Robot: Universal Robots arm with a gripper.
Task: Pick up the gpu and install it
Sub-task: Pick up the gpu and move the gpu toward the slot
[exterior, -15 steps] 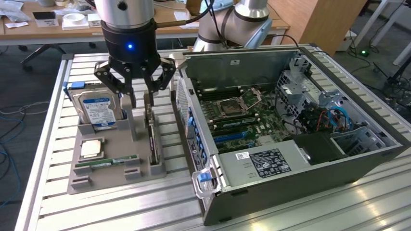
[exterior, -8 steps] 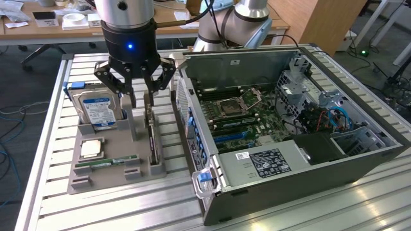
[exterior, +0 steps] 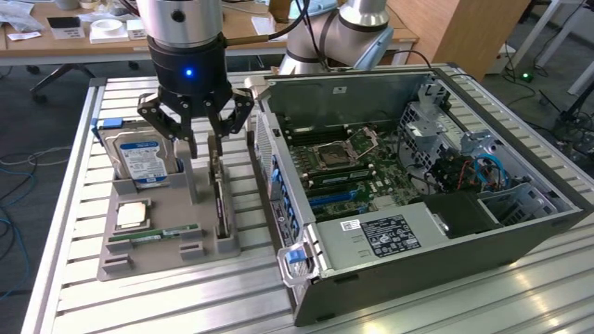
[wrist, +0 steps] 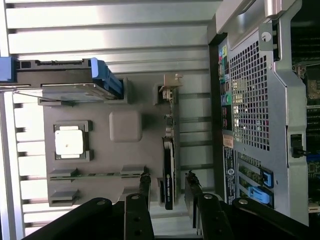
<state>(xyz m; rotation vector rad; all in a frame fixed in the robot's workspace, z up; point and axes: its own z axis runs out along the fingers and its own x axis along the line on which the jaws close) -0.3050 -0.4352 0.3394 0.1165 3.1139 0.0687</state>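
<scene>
Gpu (wrist: 169,165) edge-on, face hidden, end effector (wrist: 167,177) straddling.

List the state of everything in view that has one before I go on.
gripper, open, fingers straddling the gpu with a gap on each side.
gpu, standing on edge in the grey holder, not lifted.
hard drive, upright in its holder slot.
RAM stick, lying in its holder slot.
CPU, flat in its recess.
computer case, side open, motherboard exposed.
</scene>
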